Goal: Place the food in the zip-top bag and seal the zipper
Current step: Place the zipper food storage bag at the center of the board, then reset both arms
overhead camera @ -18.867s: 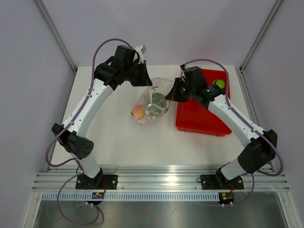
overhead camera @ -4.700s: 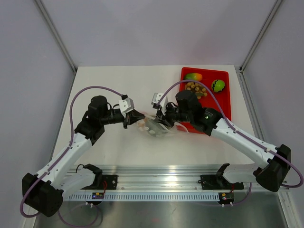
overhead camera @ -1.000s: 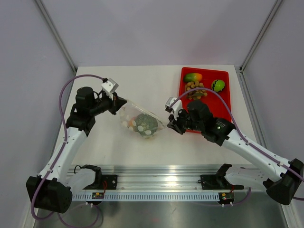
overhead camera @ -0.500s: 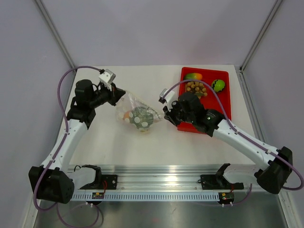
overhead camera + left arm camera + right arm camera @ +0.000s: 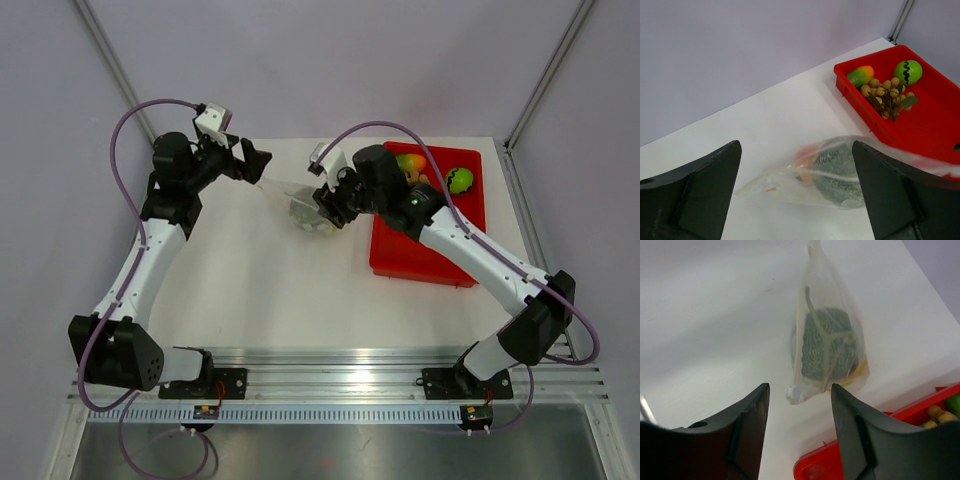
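My left gripper (image 5: 795, 150), right gripper (image 5: 799, 386): jaws apart, holding nothing. Zip-top bag (image 5: 303, 207) on table (image 5: 250, 290) between my pincers, long axis running one to other. Zipper (image 5: 800, 325) end just ahead of right; right nearer.

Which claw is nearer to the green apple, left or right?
Right. The right claw is just left of the red tray holding the green apple; the left claw is farther left, beyond the bag.

Melon (image 5: 837, 172) in bag (image 5: 785, 184) near red tray (image 5: 935, 125)
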Controlling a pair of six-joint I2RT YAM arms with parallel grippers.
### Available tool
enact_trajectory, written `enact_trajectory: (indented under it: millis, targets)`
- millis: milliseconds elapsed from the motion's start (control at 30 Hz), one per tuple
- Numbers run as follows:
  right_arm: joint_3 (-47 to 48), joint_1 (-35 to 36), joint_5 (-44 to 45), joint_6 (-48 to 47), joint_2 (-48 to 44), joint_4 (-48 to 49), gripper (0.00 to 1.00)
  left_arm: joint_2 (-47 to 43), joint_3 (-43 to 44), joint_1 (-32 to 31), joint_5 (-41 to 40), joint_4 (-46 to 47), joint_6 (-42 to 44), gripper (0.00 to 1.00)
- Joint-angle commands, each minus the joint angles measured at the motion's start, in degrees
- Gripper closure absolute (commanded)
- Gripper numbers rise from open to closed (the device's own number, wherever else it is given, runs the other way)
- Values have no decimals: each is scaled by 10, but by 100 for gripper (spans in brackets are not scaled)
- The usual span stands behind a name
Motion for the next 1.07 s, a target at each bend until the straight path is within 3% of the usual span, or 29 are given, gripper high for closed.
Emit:
enact_trajectory:
  millis: [0, 100, 233, 333, 467, 733, 1033]
  targets:
    - [-33, 29, -73, 20, 14, -5, 39, -26, -2, 5, -38, 47, -19, 1]
    - [-75, 30, -15, 54, 4, 7, 32, -49, -5, 5, -58, 18, -23, 1]
    - [-115, 18, 218, 111, -46, 37, 2, -97, -22, 4, -84, -33, -37, 1]
    - [-133, -35, 292, 178, -88, 46, 1, -147, -59, 4, -98, -55, -60, 1]
    - [-155, -99, 312, 264, -137, 25, 1, -210, -115, 2, -126, -100, -85, 1]
    - [-188, -99, 440, 386, -193, -67, 1, -324, -221, 0, -160, -151, -129, 1]
    - [-269, -100, 413, 433, -241, -70, 0, -329, -229, 0, -164, -133, -163, 1]
